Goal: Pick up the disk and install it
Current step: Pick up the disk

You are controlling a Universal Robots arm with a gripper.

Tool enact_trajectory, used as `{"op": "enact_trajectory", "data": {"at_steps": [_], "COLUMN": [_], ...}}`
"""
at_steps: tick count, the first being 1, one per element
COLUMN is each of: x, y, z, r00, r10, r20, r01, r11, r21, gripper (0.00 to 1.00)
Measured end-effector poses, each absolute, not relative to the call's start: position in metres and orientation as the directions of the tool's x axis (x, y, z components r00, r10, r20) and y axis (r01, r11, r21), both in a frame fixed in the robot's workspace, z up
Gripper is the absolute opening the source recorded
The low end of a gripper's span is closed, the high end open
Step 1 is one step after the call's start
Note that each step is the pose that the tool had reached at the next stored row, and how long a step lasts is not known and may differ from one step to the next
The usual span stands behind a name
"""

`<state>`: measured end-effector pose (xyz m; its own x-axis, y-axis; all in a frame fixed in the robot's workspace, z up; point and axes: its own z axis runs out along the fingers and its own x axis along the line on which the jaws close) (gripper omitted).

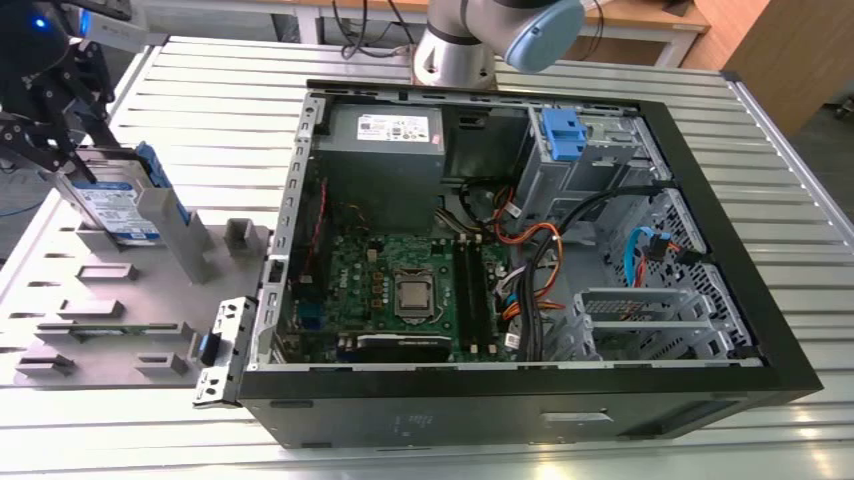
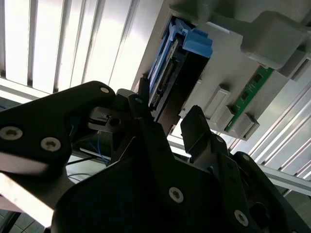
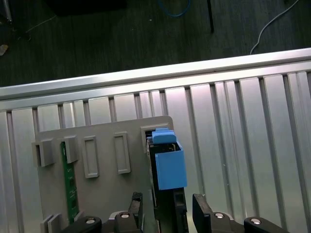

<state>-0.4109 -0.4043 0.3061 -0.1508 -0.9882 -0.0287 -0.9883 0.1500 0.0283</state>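
Observation:
The disk (image 1: 118,208) stands on edge in a slot of the grey holder plate (image 1: 80,300) at the exterior view's left, its white-and-blue label facing out and a blue bracket along its edge. My gripper (image 1: 75,160) hovers right over its upper end. In both wrist views the gripper (image 3: 167,209) (image 2: 167,116) is open, with one black finger on each side of the disk (image 3: 167,167) (image 2: 172,85). A small gap shows between each finger and the drive. Nothing is gripped.
The open computer case (image 1: 787,330) lies in the middle of the slatted metal table (image 1: 227,90), with a blue tab (image 1: 561,135) at its drive bay and a metal cage (image 1: 641,320) near the front. A green memory stick (image 3: 70,184) sits in the holder plate. The arm's base (image 1: 461,45) stands behind the case.

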Motion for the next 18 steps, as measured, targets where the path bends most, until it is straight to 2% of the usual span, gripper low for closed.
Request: {"op": "enact_trajectory", "data": {"at_steps": [18], "x": [-0.4109], "y": [-0.4017], "z": [0.2994], "r00": [-0.151], "r10": [-0.988], "r20": [-0.031], "r01": [-0.988], "r11": [0.15], "r21": [0.029], "gripper": [0.53]}}
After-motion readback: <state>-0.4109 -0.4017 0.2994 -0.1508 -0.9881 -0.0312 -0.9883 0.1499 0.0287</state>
